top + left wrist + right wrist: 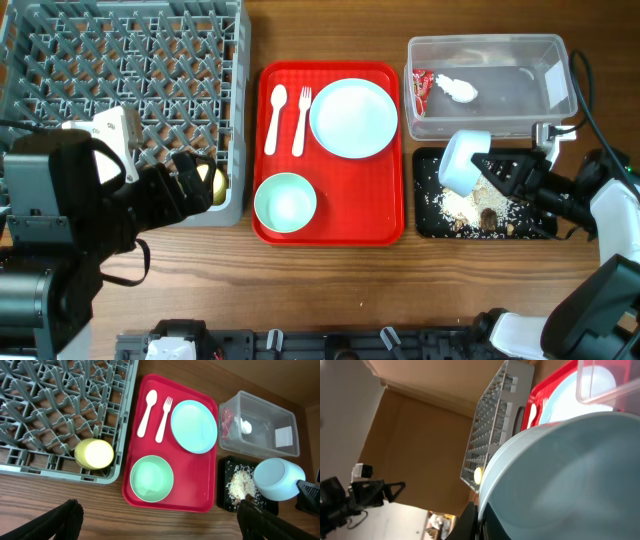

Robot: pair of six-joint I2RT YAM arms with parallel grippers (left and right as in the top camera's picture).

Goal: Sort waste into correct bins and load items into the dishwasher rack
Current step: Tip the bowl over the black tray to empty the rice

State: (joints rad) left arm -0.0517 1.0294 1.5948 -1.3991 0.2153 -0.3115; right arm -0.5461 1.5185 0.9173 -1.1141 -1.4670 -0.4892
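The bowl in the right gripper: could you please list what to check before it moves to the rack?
1. Grip: right gripper shut on bowl: ok.
2. Waste: crumbs lie in black tray: ok.
3. Inside of bowl fully emptied: cannot tell.
4. Space: rack shows many free pegs beside the cup: ok.
5. Other hand: left gripper open, empty: ok.
6. Path: left arm overhangs the rack's near corner: not ok.

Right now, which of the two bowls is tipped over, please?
The bowl above the black tray; the other bowl sits upright on the red tray.
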